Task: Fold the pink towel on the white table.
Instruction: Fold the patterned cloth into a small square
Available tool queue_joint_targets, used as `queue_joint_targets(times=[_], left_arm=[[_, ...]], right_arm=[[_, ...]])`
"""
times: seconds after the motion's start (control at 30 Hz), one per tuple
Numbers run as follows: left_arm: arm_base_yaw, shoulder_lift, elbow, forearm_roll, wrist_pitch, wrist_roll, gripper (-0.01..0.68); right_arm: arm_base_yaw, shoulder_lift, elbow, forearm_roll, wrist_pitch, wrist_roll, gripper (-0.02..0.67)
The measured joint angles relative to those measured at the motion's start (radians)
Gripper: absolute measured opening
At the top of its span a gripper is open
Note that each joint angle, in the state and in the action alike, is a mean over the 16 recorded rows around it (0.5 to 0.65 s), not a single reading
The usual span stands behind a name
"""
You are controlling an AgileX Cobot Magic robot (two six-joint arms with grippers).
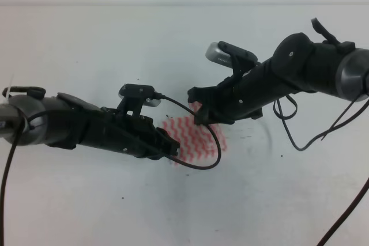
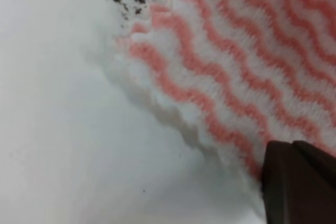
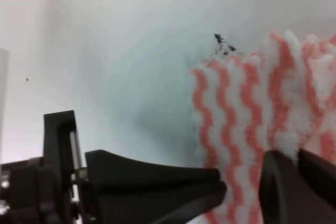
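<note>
Both arms are meeting over the pink towel (image 1: 196, 139) lying mostly flat on the white counter (image 1: 86, 38); the right gripper (image 3: 244, 182), fingers closed, is pinching the towel, the left gripper's (image 1: 170, 148) fingers cannot be judged, folding barely begun

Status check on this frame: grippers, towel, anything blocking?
Left gripper at the pink towel near edge, grip unclear. Right gripper closed on a raised part of the towel. Towel on the white table, unfolded. Nothing in the way.

High view looking down, both wrist views close over pink towel (image 1: 193, 136)
</note>
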Motion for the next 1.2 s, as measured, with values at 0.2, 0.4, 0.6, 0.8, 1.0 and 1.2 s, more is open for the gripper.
queue_joint_targets(times=[0.2, 0.4, 0.6, 0.8, 1.0, 1.2], left_arm=[[0.0, 0.0, 0.0, -0.002, 0.001, 0.0, -0.003], [0.0, 0.0, 0.0, -0.004, 0.002, 0.0, -0.004], [0.0, 0.001, 0.002, -0.006, 0.002, 0.0, -0.004], [0.0, 0.001, 0.003, -0.007, 0.004, 0.0, -0.004], [0.0, 0.001, 0.003, -0.009, 0.006, 0.0, -0.004], [0.0, 0.001, 0.001, -0.011, 0.007, -0.001, -0.004]], right_arm=[[0.01, 0.01, -0.012, 0.004, -0.011, -0.001, -0.016], [0.012, 0.03, -0.02, 0.009, -0.014, -0.002, -0.016], [0.018, 0.047, -0.022, 0.016, -0.018, -0.002, -0.016], [0.025, 0.053, -0.021, 0.022, -0.022, -0.002, -0.016], [0.03, 0.056, -0.021, 0.027, -0.023, -0.003, -0.014], [0.035, 0.059, -0.033, 0.028, -0.018, -0.003, -0.012]])
